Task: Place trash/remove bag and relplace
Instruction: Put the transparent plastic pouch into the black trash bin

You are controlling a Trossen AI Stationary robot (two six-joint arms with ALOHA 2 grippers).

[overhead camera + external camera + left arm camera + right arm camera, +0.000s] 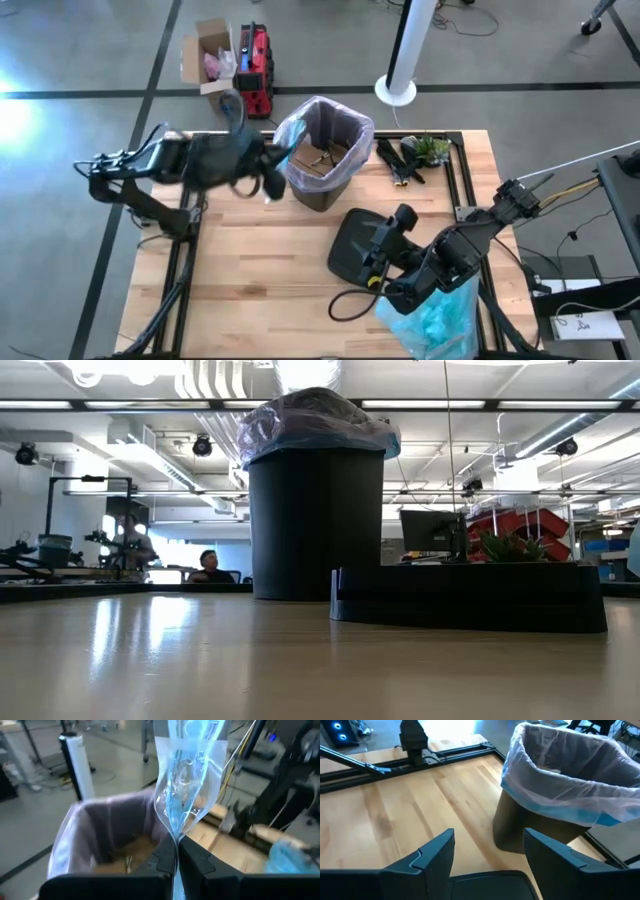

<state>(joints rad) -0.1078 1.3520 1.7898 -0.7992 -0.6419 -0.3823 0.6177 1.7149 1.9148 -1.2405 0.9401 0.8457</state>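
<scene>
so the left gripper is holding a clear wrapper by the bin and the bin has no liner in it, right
Not quite. The left gripper is shut on the clear wrapper by the bin, but the bin does have a liner: the right wrist view shows pale plastic folded over its rim.

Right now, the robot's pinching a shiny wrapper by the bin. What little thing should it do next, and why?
Probably move the left gripper over the bin and open it. Its fingers are shut on a clear printed wrapper that is still at the left rim of the open bag lining the bin, where brown paper already lies, so letting go over it should drop it inside. The right gripper waits by the bin, holding nothing.
</scene>
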